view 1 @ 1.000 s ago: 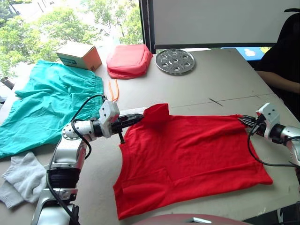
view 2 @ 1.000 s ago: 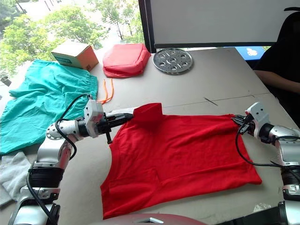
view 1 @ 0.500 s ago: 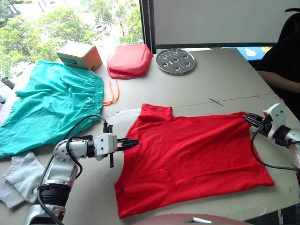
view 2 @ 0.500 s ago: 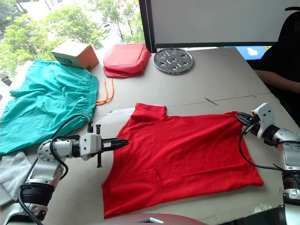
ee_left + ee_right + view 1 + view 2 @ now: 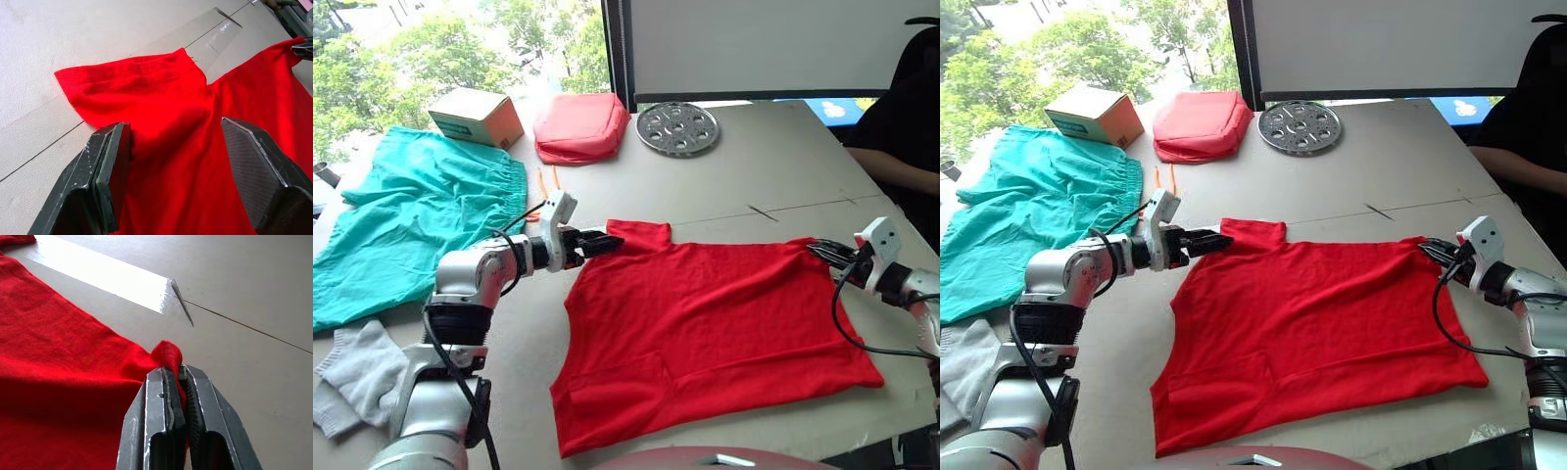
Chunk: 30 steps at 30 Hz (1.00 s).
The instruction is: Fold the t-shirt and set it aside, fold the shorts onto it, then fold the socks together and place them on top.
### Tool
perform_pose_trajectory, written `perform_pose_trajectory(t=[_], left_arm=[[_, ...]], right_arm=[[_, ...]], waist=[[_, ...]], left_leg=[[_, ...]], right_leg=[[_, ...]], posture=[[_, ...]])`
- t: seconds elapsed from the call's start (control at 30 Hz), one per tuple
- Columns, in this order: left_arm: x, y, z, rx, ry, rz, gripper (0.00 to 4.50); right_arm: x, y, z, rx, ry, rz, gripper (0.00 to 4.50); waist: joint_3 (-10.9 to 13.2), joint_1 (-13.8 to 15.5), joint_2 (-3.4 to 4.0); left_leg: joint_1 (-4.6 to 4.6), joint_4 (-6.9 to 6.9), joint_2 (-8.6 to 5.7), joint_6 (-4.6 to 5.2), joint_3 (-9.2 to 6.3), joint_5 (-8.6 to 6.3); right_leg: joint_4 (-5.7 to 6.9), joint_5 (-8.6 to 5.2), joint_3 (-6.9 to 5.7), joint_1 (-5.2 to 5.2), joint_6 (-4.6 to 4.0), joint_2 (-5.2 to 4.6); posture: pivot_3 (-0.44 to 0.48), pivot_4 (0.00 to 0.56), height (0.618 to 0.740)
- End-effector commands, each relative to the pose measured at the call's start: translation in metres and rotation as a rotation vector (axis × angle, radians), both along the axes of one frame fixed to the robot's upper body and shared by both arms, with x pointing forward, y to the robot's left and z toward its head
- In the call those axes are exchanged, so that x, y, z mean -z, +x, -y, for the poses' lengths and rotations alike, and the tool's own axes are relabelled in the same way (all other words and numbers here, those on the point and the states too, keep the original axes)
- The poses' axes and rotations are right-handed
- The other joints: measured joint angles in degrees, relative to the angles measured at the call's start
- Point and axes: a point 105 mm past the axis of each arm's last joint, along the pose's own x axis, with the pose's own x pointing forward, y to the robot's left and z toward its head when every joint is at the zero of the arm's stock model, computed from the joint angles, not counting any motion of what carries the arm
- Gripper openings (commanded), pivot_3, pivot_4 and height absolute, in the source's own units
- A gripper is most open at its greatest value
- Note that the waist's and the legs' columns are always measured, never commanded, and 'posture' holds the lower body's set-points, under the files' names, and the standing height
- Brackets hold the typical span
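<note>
While the t-shirt lies spread flat on the near half of the table, reaching from the middle toward the right edge, my right gripper is clenched on a small bunch of its fabric at the far right corner of the cloth, low against the tabletop. My left gripper sits at the shirt's far left corner with its fingers spread apart, one on each side of the folded red flap there, grasping nothing.

The shorts lie crumpled along the left edge of the table, their orange drawstring trailing off the waistband toward the middle, just behind my left arm. The socks rest in a loose heap at the near left corner, touching the lower hem of the shorts.

Along the far edge stand a cardboard box, a salmon-red padded pouch beside it, and a round perforated metal disc to the right of the pouch. A person's dark sleeve shows past the far right corner.
</note>
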Motion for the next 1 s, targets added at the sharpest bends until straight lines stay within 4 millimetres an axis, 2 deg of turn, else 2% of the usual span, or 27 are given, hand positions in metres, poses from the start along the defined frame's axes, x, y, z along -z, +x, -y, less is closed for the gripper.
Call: perform_pose_trajectory(t=[0.03,0.23,0.43,0.6,0.73,1.0], left_arm=[[-0.01,0.01,-0.008,-0.078,-0.011,-0.079,3.3],[-0.012,0.01,-0.019,-0.096,0.03,-0.151,3.3],[-0.011,0.009,-0.016,-0.112,-0.049,-0.258,3.3],[-0.007,0.019,0.004,-0.096,-0.112,-0.298,3.3],[-0.007,0.027,0.014,-0.102,-0.143,-0.305,3.3],[0.0,0.05,0.007,-0.244,-0.154,-0.321,3.3]], right_arm=[[-0.016,0.001,-0.008,-0.036,-0.002,0.052,0.0],[-0.018,-0.003,-0.013,-0.05,0.004,0.058,0.0],[-0.017,-0.005,-0.016,-0.059,0.01,0.052,0.0],[-0.017,-0.004,-0.015,-0.058,0.006,0.052,0.0],[-0.018,-0.004,-0.016,-0.062,0.005,0.05,0.0],[-0.019,-0.004,-0.016,-0.068,0.0,0.051,0.0]], waist=[[0.02,-0.26,-0.01],[0.04,-0.87,-0.03],[0.04,-0.8,-0.04],[0.04,-0.23,-0.04],[0.04,-0.08,-0.05],[0.05,-0.15,-0.06]], left_leg=[[0.0,0.0,-0.02,0.0,-0.02,0.0],[0.0,-0.02,-0.02,-0.05,-0.04,0.01],[0.0,-0.02,-0.01,-0.12,-0.06,0.05],[-0.01,-0.02,-0.05,-0.33,-0.1,0.17],[-0.01,0.0,-0.15,-0.34,-0.09,0.18],[0.01,0.0,-0.15,-0.35,-0.1,0.18]], right_leg=[[0.0,0.0,-0.01,-0.01,0.0,0.01],[-0.01,0.0,-0.02,0.0,0.0,0.0],[-0.01,0.0,-0.01,0.0,0.0,-0.05],[-0.02,0.0,-0.03,0.03,0.0,-0.07],[-0.03,0.0,-0.02,0.05,0.0,-0.1],[-0.01,0.01,-0.04,0.05,0.01,-0.1]], posture=[[0.0,0.15,0.74],[0.0,0.15,0.74],[0.0,0.15,0.74],[0.0,0.15,0.74],[0.0,0.15,0.74],[0.0,0.15,0.74]])
